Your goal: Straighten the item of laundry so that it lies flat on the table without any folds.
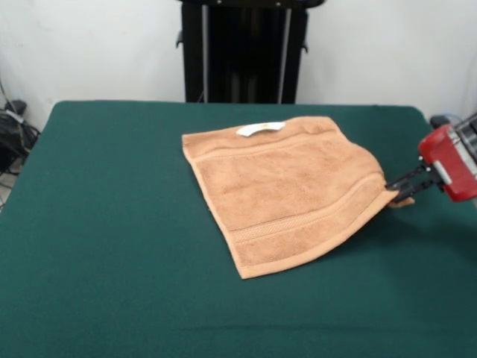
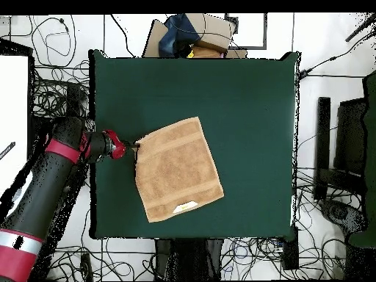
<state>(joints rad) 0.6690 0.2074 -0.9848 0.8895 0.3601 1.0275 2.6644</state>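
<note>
The peach-orange towel (image 1: 287,190) lies spread on the green table (image 1: 112,224), right of centre in the front view, its white label (image 1: 261,128) at the far edge. It looks nearly flat, with its right corner drawn out towards the gripper. My gripper (image 1: 396,190) reaches in from the right edge and is shut on that corner, low over the table. In the overhead view the towel (image 2: 178,169) lies rotated left of centre, and the gripper (image 2: 135,146) holds its left corner.
The black pedestal (image 1: 242,48) stands behind the table's far edge. Cables and boxes (image 2: 194,33) lie on the floor around the table. The red and black arm (image 2: 51,176) reaches in past the table's left edge in the overhead view.
</note>
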